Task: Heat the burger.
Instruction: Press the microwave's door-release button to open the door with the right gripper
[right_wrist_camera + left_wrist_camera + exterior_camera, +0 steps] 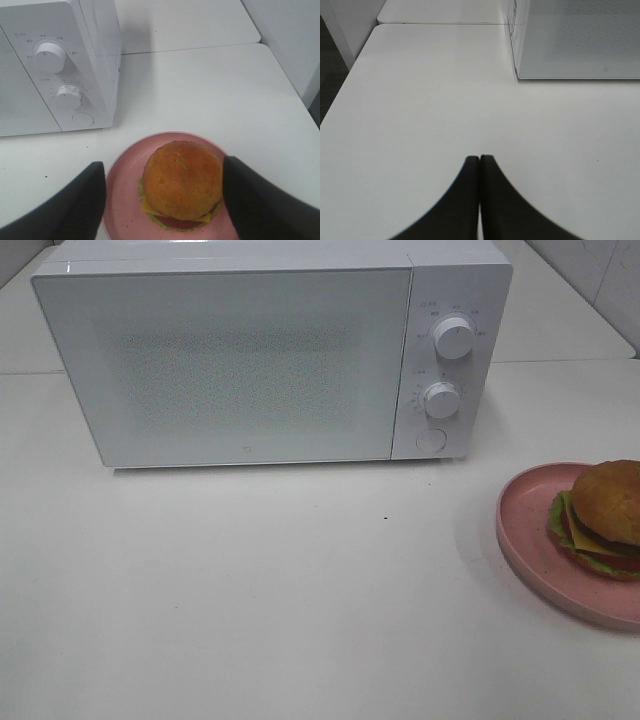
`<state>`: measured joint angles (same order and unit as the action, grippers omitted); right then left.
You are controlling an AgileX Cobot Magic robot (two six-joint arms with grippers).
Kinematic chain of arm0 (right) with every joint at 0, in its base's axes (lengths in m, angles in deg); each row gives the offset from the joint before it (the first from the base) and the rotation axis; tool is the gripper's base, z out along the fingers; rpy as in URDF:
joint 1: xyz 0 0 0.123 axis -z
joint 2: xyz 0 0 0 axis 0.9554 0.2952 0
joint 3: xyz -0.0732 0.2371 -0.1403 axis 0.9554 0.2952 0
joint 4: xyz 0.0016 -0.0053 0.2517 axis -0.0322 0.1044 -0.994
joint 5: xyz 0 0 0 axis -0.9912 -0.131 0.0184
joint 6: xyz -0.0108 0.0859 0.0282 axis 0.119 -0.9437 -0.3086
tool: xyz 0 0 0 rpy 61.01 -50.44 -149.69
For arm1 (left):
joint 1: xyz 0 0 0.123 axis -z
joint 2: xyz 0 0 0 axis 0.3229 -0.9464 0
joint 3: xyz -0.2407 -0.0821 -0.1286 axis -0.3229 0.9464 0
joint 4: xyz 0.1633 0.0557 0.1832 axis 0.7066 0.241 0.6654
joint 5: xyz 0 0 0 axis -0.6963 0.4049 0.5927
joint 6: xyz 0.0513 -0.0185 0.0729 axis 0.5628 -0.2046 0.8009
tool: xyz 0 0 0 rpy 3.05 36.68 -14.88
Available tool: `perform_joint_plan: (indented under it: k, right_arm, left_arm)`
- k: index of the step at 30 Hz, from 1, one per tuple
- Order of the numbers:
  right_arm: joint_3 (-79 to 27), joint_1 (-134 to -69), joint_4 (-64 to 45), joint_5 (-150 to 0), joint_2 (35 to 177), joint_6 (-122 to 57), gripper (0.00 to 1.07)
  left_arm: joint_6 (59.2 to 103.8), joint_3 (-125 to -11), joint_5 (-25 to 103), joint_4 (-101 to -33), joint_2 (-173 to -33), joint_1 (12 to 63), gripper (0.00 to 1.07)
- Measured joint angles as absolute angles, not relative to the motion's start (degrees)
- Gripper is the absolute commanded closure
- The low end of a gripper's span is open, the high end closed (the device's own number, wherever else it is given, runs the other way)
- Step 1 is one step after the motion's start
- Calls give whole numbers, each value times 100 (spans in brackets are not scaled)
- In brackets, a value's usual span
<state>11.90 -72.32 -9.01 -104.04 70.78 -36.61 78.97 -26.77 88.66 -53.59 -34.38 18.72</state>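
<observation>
The burger (610, 512) is sitting on the plate (524, 530); the plate is lying on the table (280, 590), right of the microwave (240, 360).

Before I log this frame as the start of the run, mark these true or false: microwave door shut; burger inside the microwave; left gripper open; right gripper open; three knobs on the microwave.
1. The microwave door is shut. True.
2. The burger is inside the microwave. False: it sits on the plate, on the table to the right of the microwave.
3. The left gripper is open. False: its fingers are pressed together, with nothing between them.
4. The right gripper is open. True.
5. The microwave has three knobs. False: it has two knobs, with a round button below them.
</observation>
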Motion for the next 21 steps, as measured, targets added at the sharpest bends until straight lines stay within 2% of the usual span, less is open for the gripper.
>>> perform_joint_plan:
  k: [21]
  right_arm:
    - [1190,-7255,-1199,-8227,9416,-3661,43]
  left_arm:
    - [7897,-2677,8866,-5359,-3438,1872,106]
